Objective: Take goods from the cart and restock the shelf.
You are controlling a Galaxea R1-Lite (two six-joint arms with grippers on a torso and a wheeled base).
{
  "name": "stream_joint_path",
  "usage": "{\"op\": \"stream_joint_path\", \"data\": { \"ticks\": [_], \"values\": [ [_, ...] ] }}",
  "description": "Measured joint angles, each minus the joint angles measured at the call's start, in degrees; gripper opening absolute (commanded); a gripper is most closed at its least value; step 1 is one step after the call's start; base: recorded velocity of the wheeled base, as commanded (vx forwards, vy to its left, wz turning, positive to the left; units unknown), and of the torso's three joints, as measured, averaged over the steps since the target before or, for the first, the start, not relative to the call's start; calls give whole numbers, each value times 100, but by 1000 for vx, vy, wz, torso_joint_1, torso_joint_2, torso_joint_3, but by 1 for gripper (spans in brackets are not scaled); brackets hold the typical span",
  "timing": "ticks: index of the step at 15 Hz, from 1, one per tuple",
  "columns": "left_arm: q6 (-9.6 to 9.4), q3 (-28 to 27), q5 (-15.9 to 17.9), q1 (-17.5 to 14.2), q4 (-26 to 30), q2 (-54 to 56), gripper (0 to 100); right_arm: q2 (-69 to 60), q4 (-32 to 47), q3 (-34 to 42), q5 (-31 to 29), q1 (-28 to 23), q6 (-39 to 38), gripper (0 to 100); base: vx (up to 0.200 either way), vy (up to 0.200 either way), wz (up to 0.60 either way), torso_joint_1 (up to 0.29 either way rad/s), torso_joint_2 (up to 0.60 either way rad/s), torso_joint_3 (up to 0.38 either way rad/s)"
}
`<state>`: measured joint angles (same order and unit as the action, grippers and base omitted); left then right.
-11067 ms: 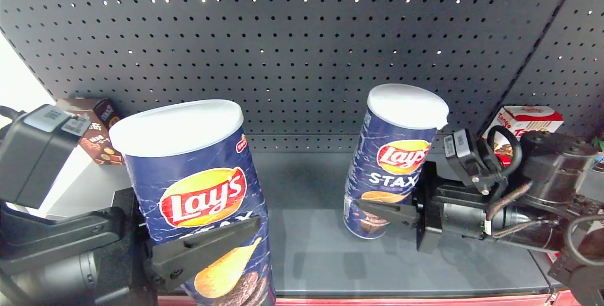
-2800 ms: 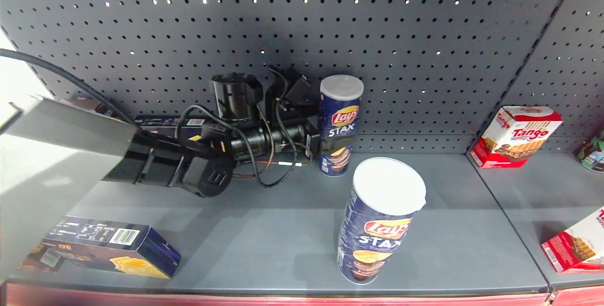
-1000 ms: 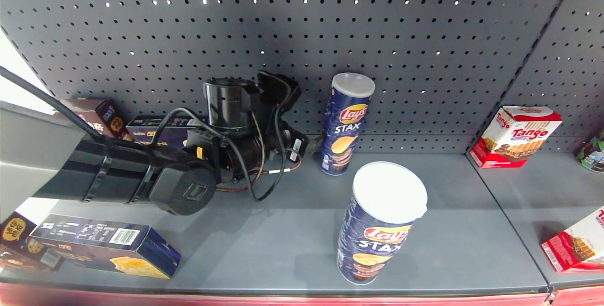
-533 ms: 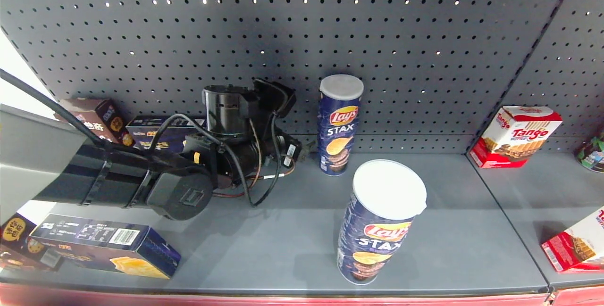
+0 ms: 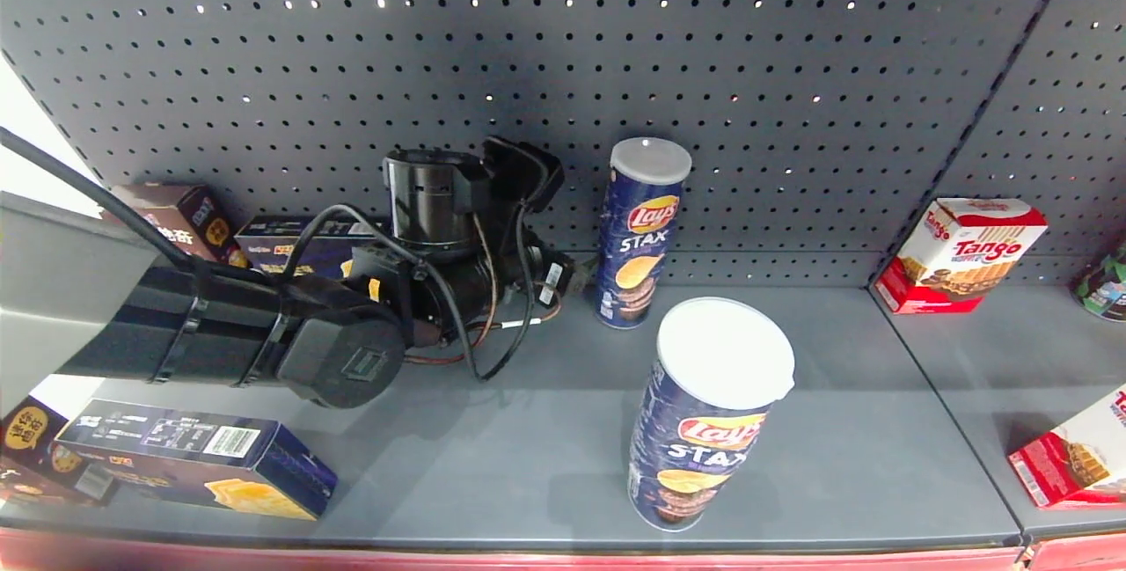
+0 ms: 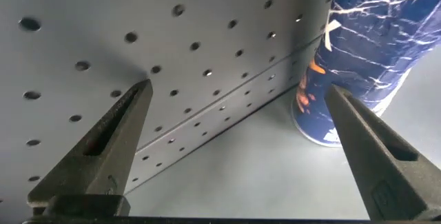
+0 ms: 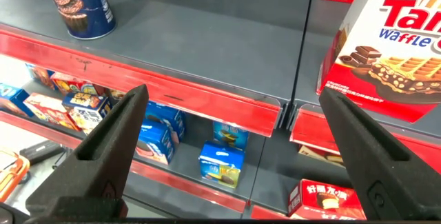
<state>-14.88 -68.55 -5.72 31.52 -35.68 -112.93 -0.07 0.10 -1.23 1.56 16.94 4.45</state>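
We see front can (image 5: 708, 417), rear can (image 5: 639, 232) on shelf (image 5: 528, 457) | left gripper (image 6: 238, 89) wide, empty | right gripper (image 7: 234, 93) wide, empty | more restocking likely.

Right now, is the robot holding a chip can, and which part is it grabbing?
Nothing is held. The left gripper is open beside the back chip can, not around it; the right gripper is open and empty.
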Motion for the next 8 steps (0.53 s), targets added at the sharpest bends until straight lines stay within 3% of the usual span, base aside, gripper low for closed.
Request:
{"op": "stream_joint_path", "data": {
  "ticks": [5, 8],
  "values": [
    [24, 111, 2, 59, -6, 10, 100, 0, -2, 0, 0, 2, 0, 100, 0, 0, 0, 0, 0, 0],
    [61, 571, -30, -50, -37, 210, 100, 0, 0, 0, -1, 2, 0, 100, 0, 0, 0, 0, 0, 0]
  ]
}}
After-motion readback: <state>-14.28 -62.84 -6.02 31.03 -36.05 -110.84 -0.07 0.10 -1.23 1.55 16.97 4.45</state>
